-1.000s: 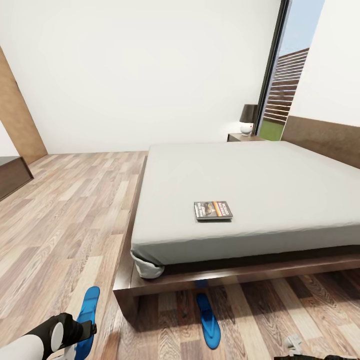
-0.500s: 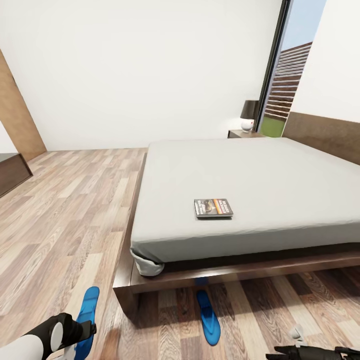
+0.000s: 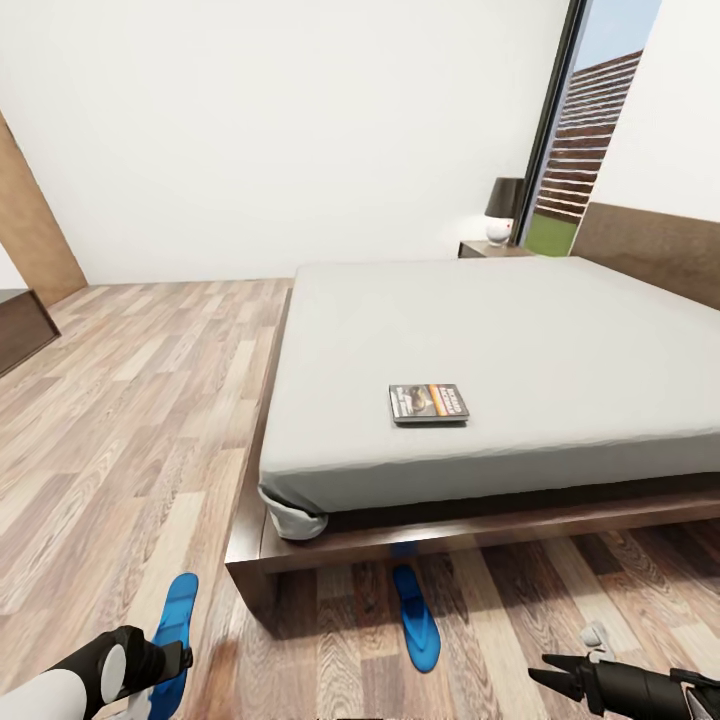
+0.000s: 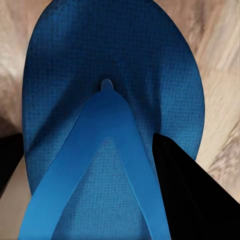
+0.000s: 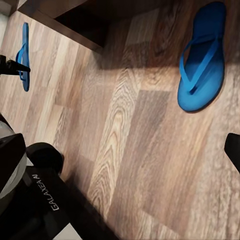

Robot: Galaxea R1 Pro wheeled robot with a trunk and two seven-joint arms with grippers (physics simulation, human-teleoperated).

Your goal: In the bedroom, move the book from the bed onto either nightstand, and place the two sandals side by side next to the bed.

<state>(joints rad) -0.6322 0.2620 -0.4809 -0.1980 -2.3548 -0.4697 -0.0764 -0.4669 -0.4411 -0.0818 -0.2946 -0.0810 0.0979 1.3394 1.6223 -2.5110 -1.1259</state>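
Currently my left gripper is gripping one blue sandal near the bed corner. My right gripper, fingers spread, is hovering nearest the other sandal, lying lengthwise toward the frame. Further off, the book is resting on the mattress.

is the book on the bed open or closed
Closed. In the head view the book lies flat on the bed, near its foot end, cover up; its orange band and dark picture show, with no pages spread.
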